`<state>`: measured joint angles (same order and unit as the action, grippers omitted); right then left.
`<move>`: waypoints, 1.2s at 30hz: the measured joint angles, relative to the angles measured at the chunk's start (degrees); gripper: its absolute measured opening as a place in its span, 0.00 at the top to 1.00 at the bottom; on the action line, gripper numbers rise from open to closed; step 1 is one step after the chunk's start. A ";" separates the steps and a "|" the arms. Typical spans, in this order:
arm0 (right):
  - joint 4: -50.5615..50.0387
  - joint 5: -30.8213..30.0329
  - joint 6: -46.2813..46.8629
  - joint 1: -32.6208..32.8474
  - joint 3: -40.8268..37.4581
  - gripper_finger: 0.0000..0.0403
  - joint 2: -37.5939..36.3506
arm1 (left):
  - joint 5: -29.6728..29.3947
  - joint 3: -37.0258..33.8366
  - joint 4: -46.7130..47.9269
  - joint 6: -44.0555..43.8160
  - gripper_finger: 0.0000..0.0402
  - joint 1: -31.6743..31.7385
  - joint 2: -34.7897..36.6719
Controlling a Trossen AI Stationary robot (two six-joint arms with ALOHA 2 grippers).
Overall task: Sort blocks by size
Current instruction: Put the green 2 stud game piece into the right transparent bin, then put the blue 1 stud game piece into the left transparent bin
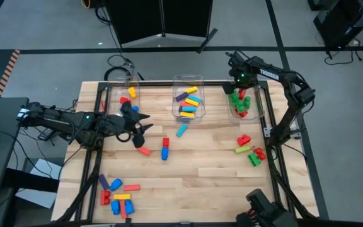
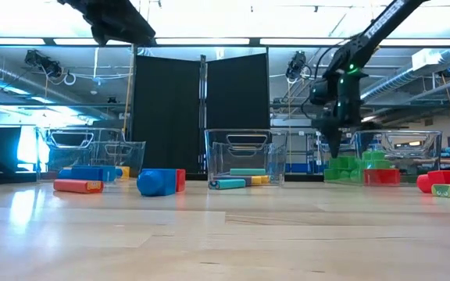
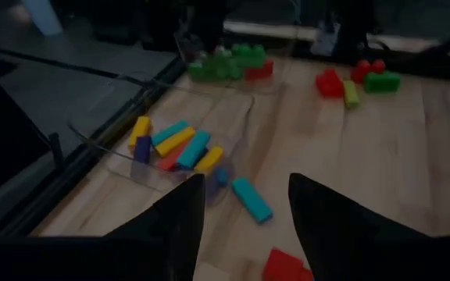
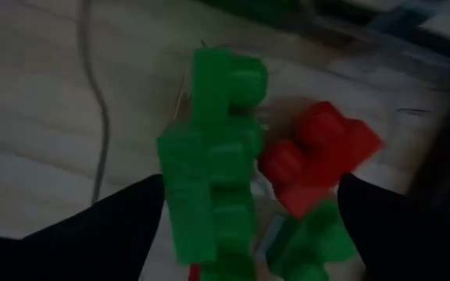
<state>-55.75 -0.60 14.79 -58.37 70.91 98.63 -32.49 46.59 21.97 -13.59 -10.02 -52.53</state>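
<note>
- Running along the back edge of the wooden surface are three clear bins: a left bin, a middle bin and a right bin.
- Open room for moving lies across the middle and front centre of the surface, between the block clusters.
- Left gripper hangs above the surface between the left and middle bins, its fingers parted with nothing between them.
- Right gripper hangs over the right bin, fingers spread wide and empty; its wrist view shows green blocks and a red block just below.
- Long blocks in yellow, cyan and purple lie in the middle bin; a cyan block lies just outside it.
- Small red and yellow blocks sit in the left bin.
- A red block and a blue-and-red pair lie near the left gripper.
- Front left, a mixed pile sits close to the surface's edge; on the right, a red, yellow-green and green cluster lies by the side rail.
- From the low view, the left arm is cut off at the top, and the bin walls blur what sits inside.
- Cables and dark stands crowd the floor behind the surface.
</note>
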 joint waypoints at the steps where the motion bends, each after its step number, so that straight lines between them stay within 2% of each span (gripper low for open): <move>1: -0.27 -0.25 -0.01 0.00 0.00 0.05 -1.13 | -0.91 0.00 -0.52 -0.10 0.52 0.00 0.00; 6: -2.01 -1.62 0.18 0.00 0.00 0.12 -9.02 | -6.38 0.00 -2.16 -0.34 0.52 0.00 0.00; 9: -3.61 -1.82 1.48 0.40 0.00 0.17 -15.05 | -8.11 0.00 -2.41 -3.33 0.52 0.07 0.00; 12: -5.38 -1.95 3.27 2.02 0.00 0.21 -20.89 | -7.85 0.00 -1.83 -8.68 0.52 0.47 0.00; 15: -8.16 -1.93 6.54 5.03 0.00 0.25 -25.76 | -4.67 0.00 0.78 -13.94 0.52 1.11 0.00; 19: -11.50 -1.93 12.65 11.50 0.00 0.29 -30.22 | 0.14 1.19 7.61 -17.94 0.52 1.40 -0.02; 24: -12.61 -3.83 21.54 21.99 0.00 0.33 -32.72 | 2.46 3.53 17.55 -20.01 0.52 1.38 -0.50; 30: -12.59 -7.92 31.38 34.00 0.00 0.34 -32.15 | 7.06 3.80 18.60 -19.66 0.52 1.38 -0.50; 36: -12.95 -11.70 39.91 44.26 0.00 0.34 -30.12 | 7.77 3.80 18.63 -14.53 0.52 1.38 -0.57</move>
<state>-68.70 -12.30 54.69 -14.11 70.91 68.51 -24.72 50.39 40.60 -28.12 -8.64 -53.10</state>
